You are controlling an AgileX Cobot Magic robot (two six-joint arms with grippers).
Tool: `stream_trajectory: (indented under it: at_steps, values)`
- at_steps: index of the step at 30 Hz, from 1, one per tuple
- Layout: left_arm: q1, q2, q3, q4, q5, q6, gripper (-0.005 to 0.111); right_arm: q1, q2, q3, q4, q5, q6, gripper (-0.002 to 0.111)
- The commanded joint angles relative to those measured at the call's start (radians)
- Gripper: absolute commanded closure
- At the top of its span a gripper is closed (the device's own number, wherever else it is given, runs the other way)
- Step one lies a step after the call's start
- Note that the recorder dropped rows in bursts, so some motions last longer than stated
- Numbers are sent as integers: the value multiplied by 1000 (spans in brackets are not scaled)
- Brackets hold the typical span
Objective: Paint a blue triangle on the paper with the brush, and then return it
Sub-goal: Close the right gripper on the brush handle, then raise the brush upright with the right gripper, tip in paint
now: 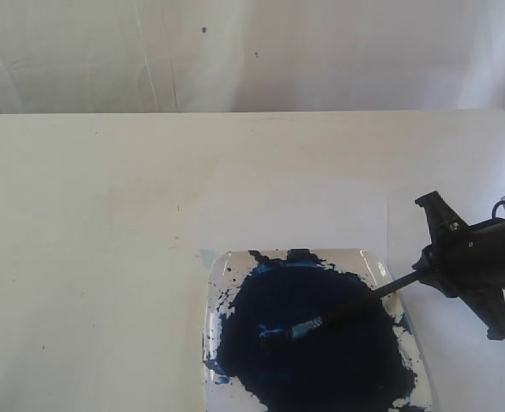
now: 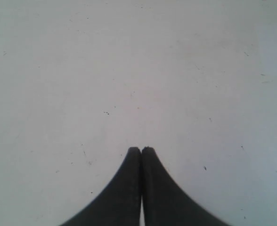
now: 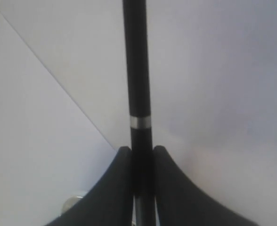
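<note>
The brush point(image 1: 355, 305) slants down from my right gripper point(image 1: 424, 264) into the clear tray point(image 1: 380, 264). Its silver ferrule and blue-stained tip point(image 1: 278, 330) lie on the dark blue paint pool point(image 1: 321, 365). In the right wrist view the right gripper point(image 3: 141, 149) is shut on the black handle of the brush point(image 3: 136, 70). The white paper point(image 1: 287, 206) lies just behind the tray, and a faint edge of the paper point(image 3: 214, 70) also shows there. No blue triangle is in view. My left gripper point(image 2: 141, 149) is shut on nothing over bare tabletop and is out of the exterior view.
The cream table point(image 1: 81, 257) stretches left and back to a white wall point(image 1: 235, 51). Paint smears mark the tray's near-left rim point(image 1: 222, 305). The tray runs off the lower edge of the exterior view.
</note>
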Motion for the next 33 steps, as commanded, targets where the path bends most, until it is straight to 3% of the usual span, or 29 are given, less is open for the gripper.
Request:
stream_trajectory:
  at_steps: [1, 12, 19, 24, 33]
  values:
    - [-5, -5, 5, -3, 2, 0, 107, 1, 0, -5, 10, 6, -4, 105]
    - [-5, -5, 5, -3, 2, 0, 107, 1, -91, -5, 5, -18, -42, 108]
    - [-5, -5, 5, -3, 2, 0, 107, 1, -286, -15, 5, -32, -258, 108]
    - [-5, -5, 5, -3, 2, 0, 107, 1, -405, -46, 5, -34, -296, 108]
    - [-5, -5, 5, -3, 2, 0, 107, 1, -445, -77, 5, 32, -611, 108]
